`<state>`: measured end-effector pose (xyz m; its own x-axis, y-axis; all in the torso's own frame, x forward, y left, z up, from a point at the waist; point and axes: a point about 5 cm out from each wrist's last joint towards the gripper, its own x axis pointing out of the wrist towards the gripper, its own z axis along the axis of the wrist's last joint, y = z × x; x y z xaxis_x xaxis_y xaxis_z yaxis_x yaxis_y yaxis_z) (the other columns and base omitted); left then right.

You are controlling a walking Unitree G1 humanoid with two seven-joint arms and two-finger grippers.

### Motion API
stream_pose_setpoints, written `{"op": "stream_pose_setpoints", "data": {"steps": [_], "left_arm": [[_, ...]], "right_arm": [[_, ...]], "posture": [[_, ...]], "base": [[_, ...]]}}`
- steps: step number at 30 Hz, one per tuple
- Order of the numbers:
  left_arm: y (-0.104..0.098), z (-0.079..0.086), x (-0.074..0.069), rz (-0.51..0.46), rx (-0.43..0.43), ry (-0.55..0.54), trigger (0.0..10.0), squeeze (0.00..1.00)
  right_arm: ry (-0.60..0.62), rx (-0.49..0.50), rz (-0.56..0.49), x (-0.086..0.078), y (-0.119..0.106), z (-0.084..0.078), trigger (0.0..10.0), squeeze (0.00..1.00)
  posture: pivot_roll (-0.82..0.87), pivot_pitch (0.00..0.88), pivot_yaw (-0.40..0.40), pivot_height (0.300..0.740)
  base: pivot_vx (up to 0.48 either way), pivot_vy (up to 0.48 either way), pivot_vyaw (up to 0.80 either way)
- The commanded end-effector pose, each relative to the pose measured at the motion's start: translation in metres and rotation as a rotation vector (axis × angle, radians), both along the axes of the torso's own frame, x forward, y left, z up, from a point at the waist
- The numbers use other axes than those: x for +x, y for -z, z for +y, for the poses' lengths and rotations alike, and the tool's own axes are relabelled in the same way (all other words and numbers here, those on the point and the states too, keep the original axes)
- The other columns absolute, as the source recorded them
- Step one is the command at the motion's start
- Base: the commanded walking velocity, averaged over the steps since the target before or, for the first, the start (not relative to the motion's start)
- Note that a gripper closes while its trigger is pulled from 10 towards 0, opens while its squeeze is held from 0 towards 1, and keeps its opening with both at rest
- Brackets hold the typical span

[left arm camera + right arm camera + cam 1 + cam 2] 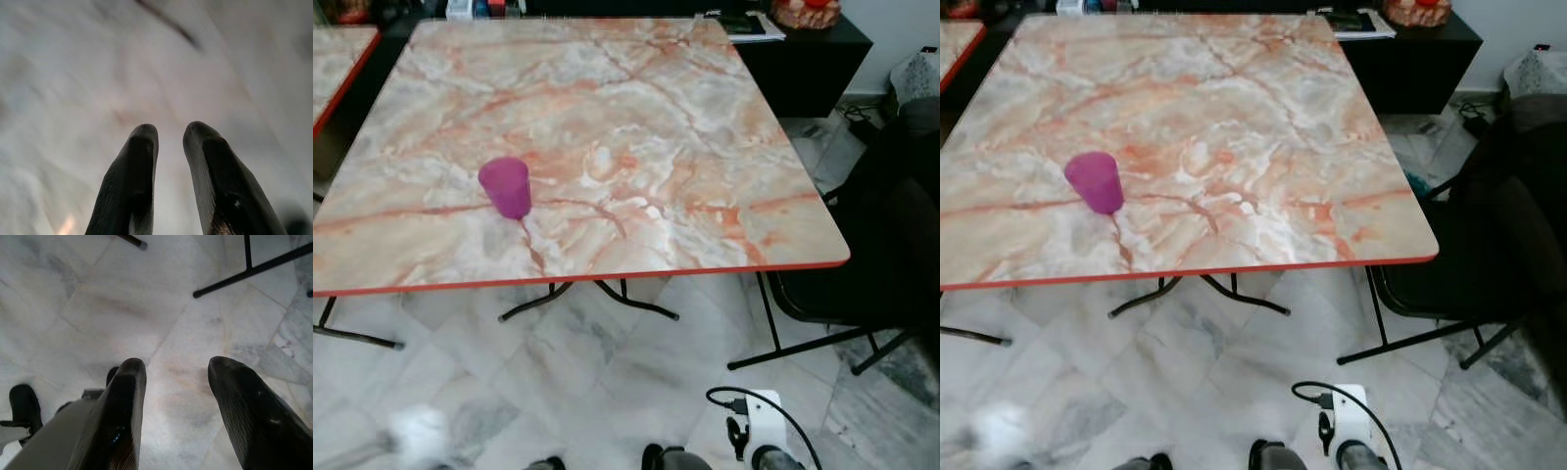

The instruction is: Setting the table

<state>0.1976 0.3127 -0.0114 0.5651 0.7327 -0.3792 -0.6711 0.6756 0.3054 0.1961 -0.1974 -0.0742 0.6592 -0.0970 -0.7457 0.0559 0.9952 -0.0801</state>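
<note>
— Where is the cup?

— The purple cup stands upright, mouth up, on the marble-patterned surface, toward the robot's left and near the front edge with its red trim. Nothing touches it.

— What lies around that?

— At the far edge, a dark cabinet runs behind the surface, with a basket and some papers on top. A second surface with the same pattern and red rim sits off to the left. To the right, a black chair stands close beside the corner. Black folding legs show below, on a pale marble floor.

— And the arms?

— Both hang low, well apart from the cup. The left pincer points at the blurred floor, its two black fingers slightly apart with a narrow gap, holding nothing. The right pincer is spread wider over the floor tiles, also holding nothing; a black chair leg crosses the floor beyond it, and the robot's own foot shows near it. In the head view a white wrist unit with a black cable shows at the bottom right.
</note>
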Motion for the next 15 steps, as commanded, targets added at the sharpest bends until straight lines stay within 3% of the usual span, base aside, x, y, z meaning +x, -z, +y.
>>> {"op": "stream_pose_setpoints", "data": {"steps": [1, 4, 10, 14, 15], "left_arm": [[0.019, -0.018, -0.014, 0.061, -0.065, -0.017, 10.0, 0.00], [0.021, -0.018, -0.017, 0.048, -0.075, -0.032, 10.0, 0.00], [0.015, -0.012, -0.032, 0.060, -0.017, -0.061, 10.0, 0.00], [-0.010, 0.015, -0.038, -0.011, 0.106, -0.166, 10.0, 0.00], [-0.010, 0.015, -0.038, -0.011, 0.106, -0.166, 10.0, 0.00]], "right_arm": [[0.011, 0.015, 0.022, -0.006, 0.004, 0.004, 10.0, 0.00], [0.012, 0.015, 0.023, -0.006, 0.004, 0.004, 10.0, 0.00], [0.015, 0.017, 0.024, -0.006, 0.004, 0.004, 10.0, 0.00], [0.021, 0.017, 0.023, -0.005, 0.004, 0.004, 10.0, 0.00], [0.021, 0.017, 0.023, -0.005, 0.004, 0.004, 10.0, 0.00]], "posture": [[-0.03, 0.205, -0.056, 0.740], [-0.03, 0.204, -0.056, 0.740], [-0.03, 0.202, -0.056, 0.740], [-0.02, 0.201, -0.058, 0.740], [-0.02, 0.201, -0.058, 0.740]], "base": [[0.000, 0.000, 0.00], [0.000, 0.000, 0.00], [0.000, 0.000, 0.00], [0.000, 0.000, 0.00], [0.000, 0.000, 0.00]]}}
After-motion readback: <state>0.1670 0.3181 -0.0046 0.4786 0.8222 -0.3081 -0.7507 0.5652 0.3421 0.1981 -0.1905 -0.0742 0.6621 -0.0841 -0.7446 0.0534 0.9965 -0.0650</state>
